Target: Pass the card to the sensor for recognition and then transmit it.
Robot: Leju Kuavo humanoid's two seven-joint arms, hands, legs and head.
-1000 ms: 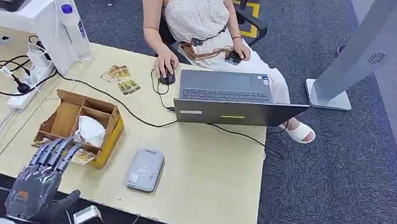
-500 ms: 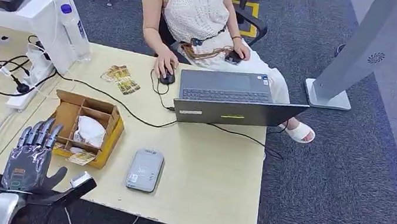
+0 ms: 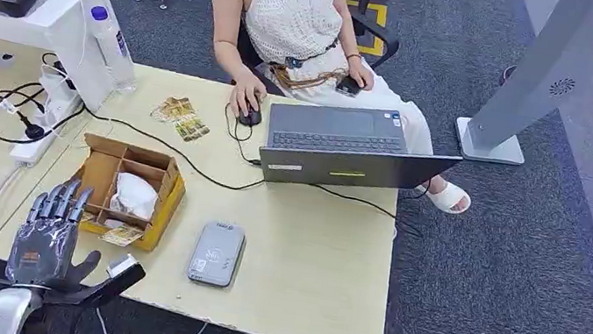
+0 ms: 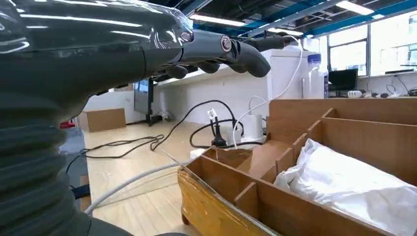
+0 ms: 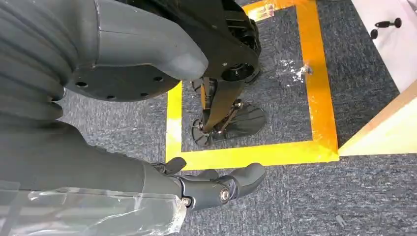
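Note:
A small printed card lies on the table against the front of an open cardboard box. The grey card sensor sits flat to the right of the box, near the table's front edge. My left hand hovers at the table's front left corner, left of the box, with fingers spread and nothing in them. In the left wrist view the left hand is beside the box, which contains a white bag. My right hand hangs over the carpet, fingers loosely extended, holding nothing.
A person sits at the far side with a hand on a mouse beside a laptop. More cards lie near the far edge. Cables and a power strip cover the left; a bottle stands there.
Since a second ago my left hand has drawn back to the left, off the box's front corner, uncovering the card. It has barely moved in the last half second.

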